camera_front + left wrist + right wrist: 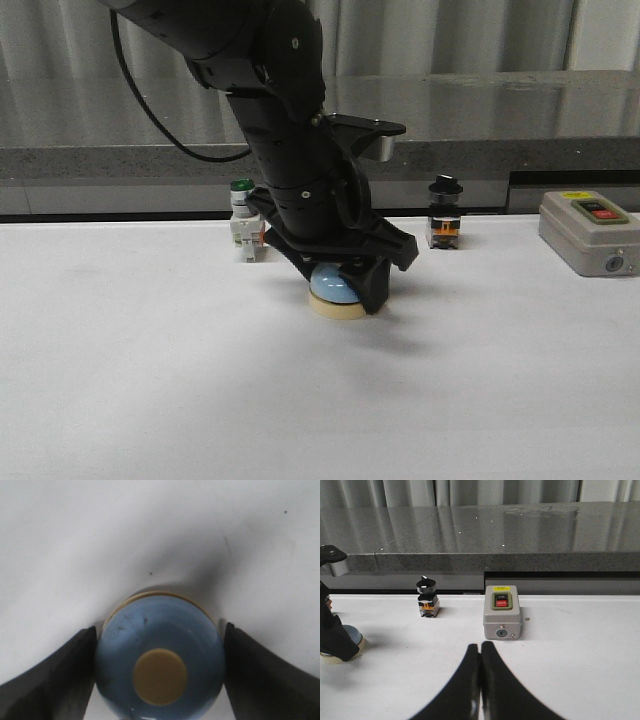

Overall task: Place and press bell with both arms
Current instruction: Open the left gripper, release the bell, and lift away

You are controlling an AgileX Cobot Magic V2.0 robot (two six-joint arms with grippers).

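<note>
Blue bell (334,287) sat on the table (150,380), squeezed by the left tool (345,285); letting go gently seemed best. Right tool (480,680) was closed, well away from the bell.

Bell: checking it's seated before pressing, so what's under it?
The bell sits on the white table, held by the left pincer. Its cream base hides the contact itself.

Bell (335,290) on table (150,380), between fingers (55,675)
</note>
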